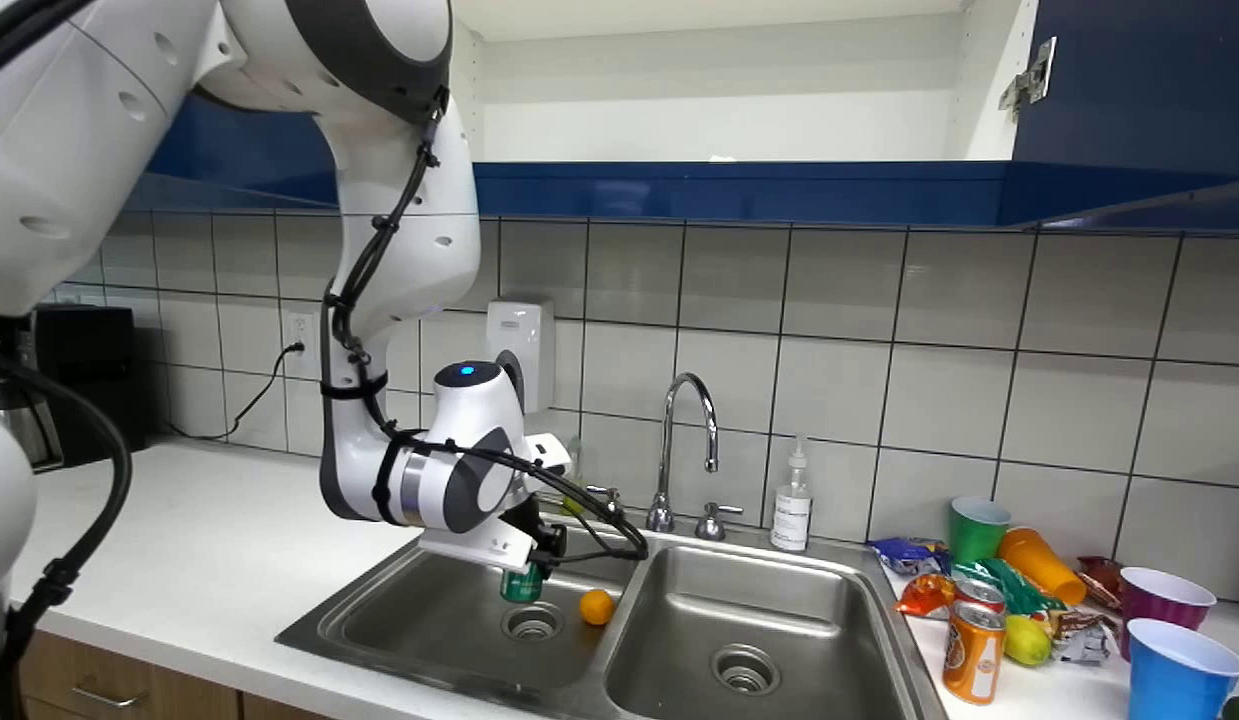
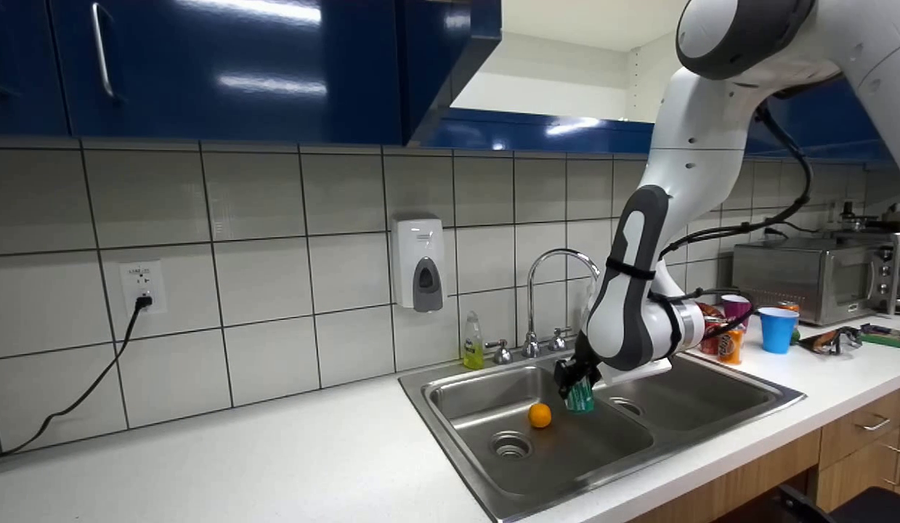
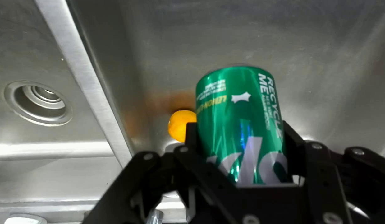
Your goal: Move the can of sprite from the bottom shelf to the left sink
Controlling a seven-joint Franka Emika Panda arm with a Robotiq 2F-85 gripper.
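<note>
One can of sprite (image 3: 240, 119): right of centre in the wrist view, over the left sink (image 3: 167, 46)
Gripper (image 3: 240, 133): clamped on the can from both sides
Orange (image 3: 181, 126): sink floor, left of the can in that view

The can of sprite (image 3: 240, 124) is a small, glossy green cylinder. In the wrist view, white "RECYCLE ME" lettering runs along its side near one end; beside it come a small jagged white shape and yellowish print with "LEMON" legible, and farther along large pale letters partly hidden. The can is gripped by its sides, near upright with a slight tilt, over the left sink (image 1: 424, 612) and clear of that basin's floor; which end points down cannot be told. The basin is rectangular, stainless steel, dull grey with faint marks. The bottom shelf (image 1: 744, 185) runs high above; its dark blue front edge hides the upper face in both exterior views.
</note>
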